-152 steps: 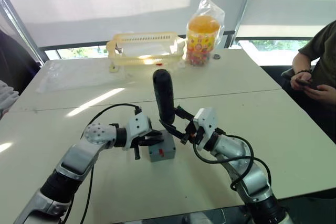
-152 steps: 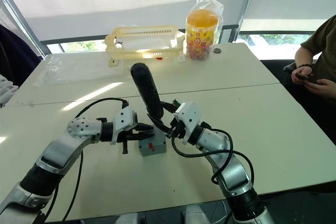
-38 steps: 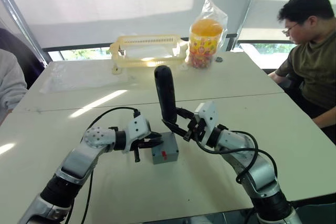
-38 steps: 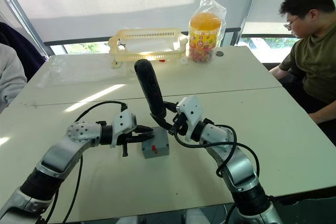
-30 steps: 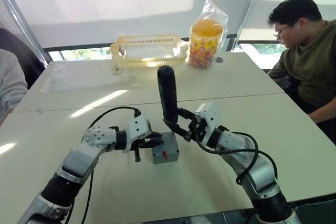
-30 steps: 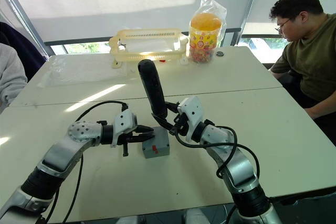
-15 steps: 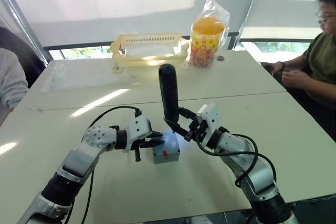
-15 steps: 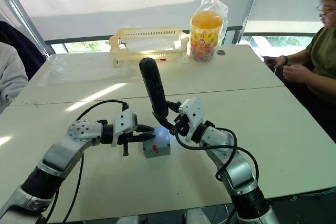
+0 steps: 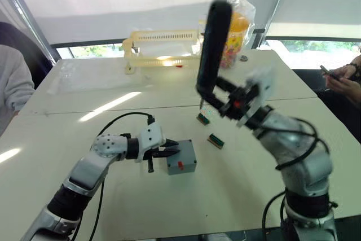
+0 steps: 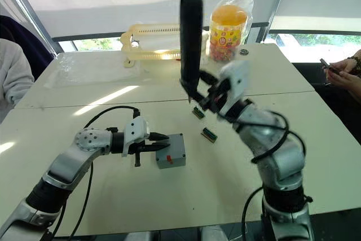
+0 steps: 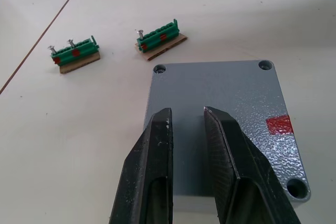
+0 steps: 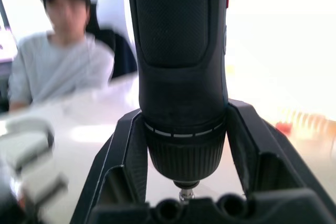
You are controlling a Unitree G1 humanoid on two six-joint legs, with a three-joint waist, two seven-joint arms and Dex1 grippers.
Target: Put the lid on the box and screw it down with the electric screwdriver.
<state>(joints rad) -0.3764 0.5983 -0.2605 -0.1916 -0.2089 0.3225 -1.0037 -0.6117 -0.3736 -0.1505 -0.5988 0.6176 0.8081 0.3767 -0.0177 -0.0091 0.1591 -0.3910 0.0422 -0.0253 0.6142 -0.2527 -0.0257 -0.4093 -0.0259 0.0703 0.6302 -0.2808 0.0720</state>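
Screwdriver lifted off the box, lid seated but one hole empty

The right tool (image 9: 228, 97) is clamped on the electric screwdriver (image 9: 210, 49), carried upright and raised clear of the table (image 9: 316, 139) with the bit pointing down toward one of two green screw holders (image 9: 203, 118), probably to be put down after driving a screw; the left tool (image 11: 185, 129), fingers (image 11: 152, 171) slightly parted and gripping nothing, presses down on the lid (image 11: 226, 93), which sits on the box (image 9: 181, 163), apparently to pin it; of three corner holes in sight, two hold screws and one looks empty, and loose screws stand in the holders (image 11: 160, 38) just beyond the box
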